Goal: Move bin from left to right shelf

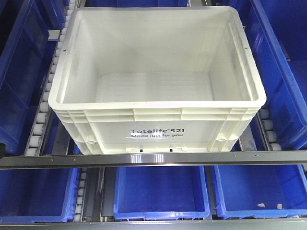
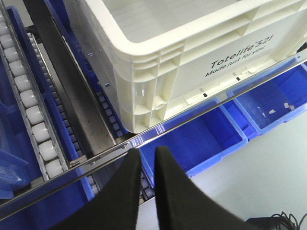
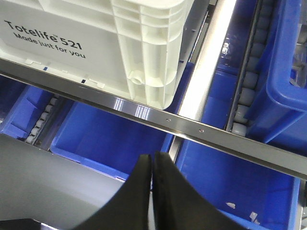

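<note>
A white bin (image 1: 158, 132) marked "Totelife 521" stands empty on a roller lane in the middle of the rack, its front against the steel front rail (image 1: 153, 158). In the left wrist view my left gripper (image 2: 147, 153) hangs in front of the rail, below the white bin's (image 2: 192, 62) front left corner. Its fingers stand a narrow gap apart with nothing between them. In the right wrist view my right gripper (image 3: 152, 158) is shut and empty, below the rail and under the white bin's (image 3: 144, 48) front right corner. Neither gripper touches the bin.
Blue bins fill the lanes to the left (image 1: 19, 72) and right (image 1: 288, 72) of the white bin. More blue bins (image 1: 160, 191) sit on the level below. Roller tracks (image 1: 41, 120) run along both sides of the lane. Grey floor (image 2: 259, 177) lies in front of the rack.
</note>
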You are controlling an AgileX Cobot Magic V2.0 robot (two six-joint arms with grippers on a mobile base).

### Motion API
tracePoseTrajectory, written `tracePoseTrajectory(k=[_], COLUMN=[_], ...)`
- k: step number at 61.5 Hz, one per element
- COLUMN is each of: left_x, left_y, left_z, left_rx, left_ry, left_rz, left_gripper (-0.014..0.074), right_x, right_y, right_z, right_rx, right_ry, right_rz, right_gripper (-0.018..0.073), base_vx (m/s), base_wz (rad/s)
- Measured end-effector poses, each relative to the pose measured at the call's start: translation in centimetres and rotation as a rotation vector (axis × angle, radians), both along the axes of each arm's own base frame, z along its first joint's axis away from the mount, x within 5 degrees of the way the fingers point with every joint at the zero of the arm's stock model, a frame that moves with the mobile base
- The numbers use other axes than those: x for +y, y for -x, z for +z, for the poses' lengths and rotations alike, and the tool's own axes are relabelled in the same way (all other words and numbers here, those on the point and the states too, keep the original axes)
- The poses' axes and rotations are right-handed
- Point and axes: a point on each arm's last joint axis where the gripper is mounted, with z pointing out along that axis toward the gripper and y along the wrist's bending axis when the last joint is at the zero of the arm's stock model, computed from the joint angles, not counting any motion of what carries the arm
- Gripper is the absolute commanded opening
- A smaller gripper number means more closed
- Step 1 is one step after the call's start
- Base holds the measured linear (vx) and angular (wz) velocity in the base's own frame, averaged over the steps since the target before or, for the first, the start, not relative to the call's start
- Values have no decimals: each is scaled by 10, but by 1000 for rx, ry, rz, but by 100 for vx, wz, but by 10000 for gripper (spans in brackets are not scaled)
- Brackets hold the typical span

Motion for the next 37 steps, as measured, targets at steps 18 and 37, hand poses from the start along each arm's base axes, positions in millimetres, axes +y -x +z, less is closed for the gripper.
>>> tracePoseTrajectory(k=[18, 37], left_x=[0, 20], left_y=[0, 13], left_z=[0, -8], left_rx=[0, -188], left_ry=[0, -62], left_rz=[0, 139], left_gripper=[-10, -9], right_x=[0, 0], right_y=[0, 0], right_z=[-1, -1], right_rx=[7, 8], right_ry=[2, 2], right_rz=[0, 0], right_gripper=[-7, -7], base_vx=[0, 0], base_wz=[0, 0])
